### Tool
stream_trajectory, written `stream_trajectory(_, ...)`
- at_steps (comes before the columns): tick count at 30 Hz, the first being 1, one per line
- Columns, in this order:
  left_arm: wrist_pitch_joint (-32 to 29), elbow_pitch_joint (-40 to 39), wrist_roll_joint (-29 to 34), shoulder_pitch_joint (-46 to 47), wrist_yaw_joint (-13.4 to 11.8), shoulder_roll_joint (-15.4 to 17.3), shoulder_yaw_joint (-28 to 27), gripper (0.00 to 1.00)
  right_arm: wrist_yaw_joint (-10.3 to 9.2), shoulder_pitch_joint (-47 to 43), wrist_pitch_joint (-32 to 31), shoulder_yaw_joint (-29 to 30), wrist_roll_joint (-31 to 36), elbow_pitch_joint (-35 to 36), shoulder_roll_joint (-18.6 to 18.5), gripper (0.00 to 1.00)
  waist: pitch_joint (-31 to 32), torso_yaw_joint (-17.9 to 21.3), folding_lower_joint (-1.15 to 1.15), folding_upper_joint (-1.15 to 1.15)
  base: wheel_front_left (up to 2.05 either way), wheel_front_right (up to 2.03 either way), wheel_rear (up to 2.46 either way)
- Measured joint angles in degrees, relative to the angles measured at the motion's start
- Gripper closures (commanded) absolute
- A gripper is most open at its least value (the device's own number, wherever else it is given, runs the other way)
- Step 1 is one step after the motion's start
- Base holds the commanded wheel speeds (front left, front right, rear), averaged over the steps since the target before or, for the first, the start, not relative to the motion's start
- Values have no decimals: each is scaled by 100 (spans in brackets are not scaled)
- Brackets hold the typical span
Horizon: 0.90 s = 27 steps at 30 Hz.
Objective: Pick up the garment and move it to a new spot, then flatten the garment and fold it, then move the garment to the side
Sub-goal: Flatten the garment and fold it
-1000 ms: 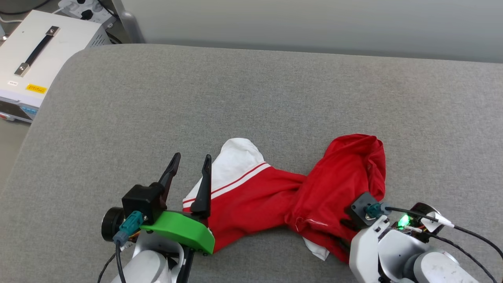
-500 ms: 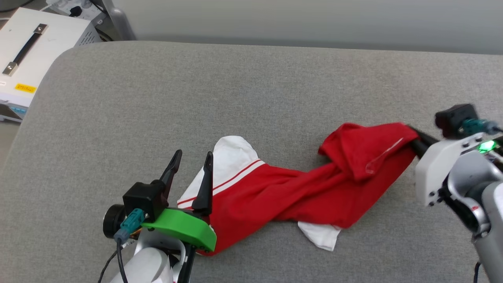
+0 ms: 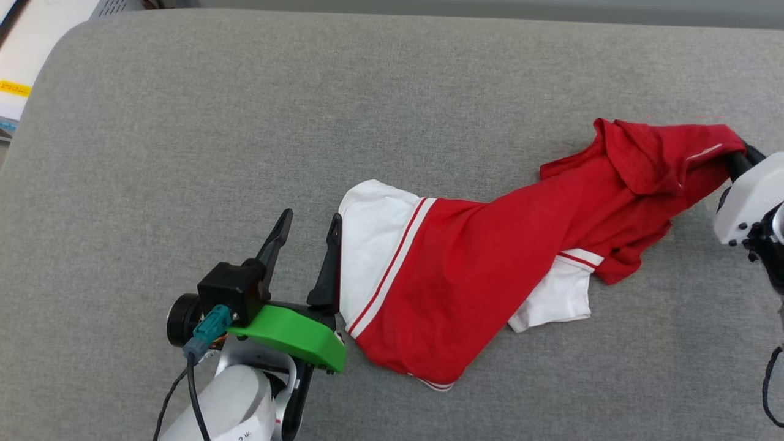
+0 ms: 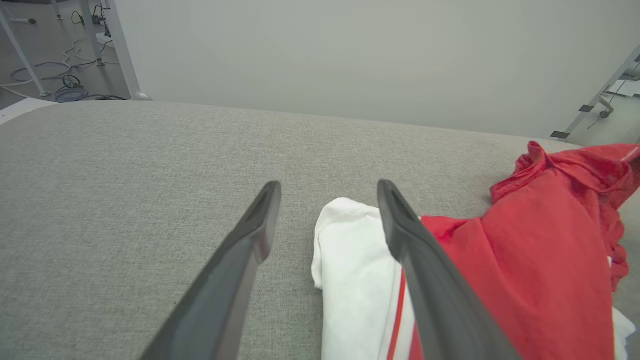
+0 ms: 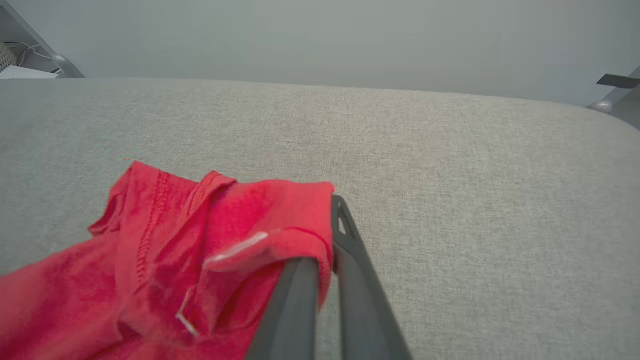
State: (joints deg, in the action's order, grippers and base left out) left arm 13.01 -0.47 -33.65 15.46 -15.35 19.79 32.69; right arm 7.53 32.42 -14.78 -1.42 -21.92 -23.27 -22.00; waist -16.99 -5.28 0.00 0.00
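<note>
Plainly the garment point(image 3: 465, 288) is light, limp cloth: it lies in a twisted diagonal band across the grey padded surface point(image 3: 245, 122), with one white sleeve point(image 3: 373, 245) flat at its near end and the other sleeve point(image 3: 554, 300) poking out from under the red body. The right gripper point(image 3: 741, 160) is pinched shut on a bunched red edge at the far right end, and the right wrist view shows the fabric draped over one finger and caught between the two. The left gripper point(image 3: 311, 215) stands wide apart and holds nothing, with its inner finger just beside the sleeve's outer edge (whether it touches the cloth I cannot tell). A jersey like this will sag, fold on itself and drag along the padding rather than slide as one piece, so a single pinch probably carries only part of it. It is not fragile, though thin, smooth knit may slip from a shallow grip. The better holds look like stitched, doubled places — the striped sleeve band point(image 3: 392, 263), a hem, a shoulder seam — taken at two corners well apart so the cloth spreads flat.
</note>
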Motion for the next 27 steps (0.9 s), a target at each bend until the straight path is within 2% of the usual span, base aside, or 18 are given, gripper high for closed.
stream_trajectory(1, 0, 9, 0, 8, 2, -5, 2, 0, 0, 0, 107, -11, -31, -138, 31, 87, -42, -4, 0, 0, 0, 0, 0)
stream_trajectory(2, 2, 16, 0, 14, 2, -9, 4, 0, 0, -1, 208, -33, -41, -223, 49, 56, -69, -7, 0, 0, 0, 0, 0)
stream_trajectory(3, 5, 29, 1, 21, 3, -11, 4, 0, 0, -1, 360, -41, -51, -325, 74, 0, -96, -9, 0, 0, 0, 0, 0)
stream_trajectory(12, 56, 168, -2, 25, 3, -27, -51, 0, 0, -402, 1635, 37, 31, -567, 166, 0, 117, 54, 0, 0, 0, 0, 0)
stream_trajectory(18, 57, 175, -21, -77, -9, -8, -115, 0, 0, -1062, 2107, 178, 303, -1, 341, 0, 420, 163, 0, 0, 0, 0, 0)
stream_trajectory(23, 57, 165, -66, -226, -59, 21, -143, 0, 0, -1706, 1954, 152, 421, 680, 617, 0, 651, 276, 0, 0, 0, 0, 0)
stream_trajectory(27, 55, 147, -79, -349, -90, 43, -149, 0, 0, -2279, 1074, -227, 275, 1158, 722, 0, 807, 371, 0, 0, 0, 0, 0)
